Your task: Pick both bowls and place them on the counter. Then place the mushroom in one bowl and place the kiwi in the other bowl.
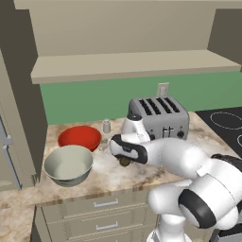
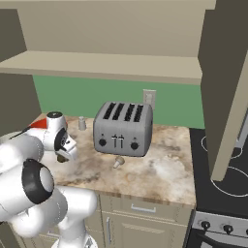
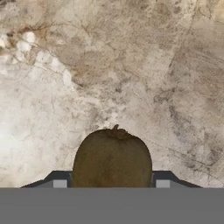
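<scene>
Two bowls sit on the bench (image 1: 142, 182) at the left of the left base view: the red bowl (image 1: 79, 137) further back and the silvery-grey bowl (image 1: 68, 165) with its cream inside just in front of it, the two rims close together or touching. Just right of the red bowl stands a small grey shaker (image 1: 107, 125), and right of that, in the middle of the frame, a four-slot toaster (image 1: 158, 117) backs onto the green wall below a wall socket (image 1: 162, 89). The pincer (image 1: 125, 159) points down at the bench in the centre of that view, in front of the toaster and right of the bowls, and the kiwi (image 1: 125, 161) shows as a dark brown lump at its tip. In the hand view the kiwi (image 3: 112, 159) fills the lower middle, its stem end upward, with one dark finger tip (image 3: 59, 180) pressed against each flank, so the pincer (image 3: 111, 183) is closed partway on the fruit. In the right base view the mushroom (image 2: 118, 162) lies on the mottled stone just in front of the toaster, near the frame's centre, well apart from the pincer at the left. A black stovetop (image 2: 218, 179) adjoins the bench at the lower right.
</scene>
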Available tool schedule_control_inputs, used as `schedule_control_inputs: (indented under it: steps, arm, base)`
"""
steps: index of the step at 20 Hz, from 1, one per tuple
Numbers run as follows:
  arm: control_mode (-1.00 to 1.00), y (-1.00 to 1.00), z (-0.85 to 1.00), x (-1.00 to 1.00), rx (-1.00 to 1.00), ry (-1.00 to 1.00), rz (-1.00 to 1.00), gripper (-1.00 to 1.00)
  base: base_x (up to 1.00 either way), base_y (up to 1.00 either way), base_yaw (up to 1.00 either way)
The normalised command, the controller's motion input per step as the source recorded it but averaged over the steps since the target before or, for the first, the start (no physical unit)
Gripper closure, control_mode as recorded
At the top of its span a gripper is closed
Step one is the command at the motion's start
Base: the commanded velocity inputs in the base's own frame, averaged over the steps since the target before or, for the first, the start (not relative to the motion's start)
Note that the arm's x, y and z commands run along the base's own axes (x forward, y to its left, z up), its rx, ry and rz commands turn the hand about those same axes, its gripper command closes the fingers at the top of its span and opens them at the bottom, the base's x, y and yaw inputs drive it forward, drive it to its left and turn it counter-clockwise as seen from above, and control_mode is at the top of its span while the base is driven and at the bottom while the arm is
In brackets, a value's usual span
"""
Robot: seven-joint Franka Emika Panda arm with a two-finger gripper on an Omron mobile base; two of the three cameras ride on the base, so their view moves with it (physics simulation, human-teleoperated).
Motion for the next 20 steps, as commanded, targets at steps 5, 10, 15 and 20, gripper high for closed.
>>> schedule_control_inputs:
  steps: [5,10,15,20]
  arm:
    - [-1.0,-0.05,0.48,-0.25,0.04,-0.05,0.0,1.0]
    - [-1.0,0.07,0.39,-0.19,0.09,-0.11,0.01,1.0]
    - [-1.0,0.29,0.36,-0.08,0.08,-0.19,0.02,1.0]
    - [-1.0,0.41,0.4,0.0,0.0,-0.17,0.0,1.0]
  base:
    - [0.0,0.0,0.0]
    - [0.0,0.0,0.0]
    - [0.0,0.0,0.0]
    - [0.0,0.0,0.0]
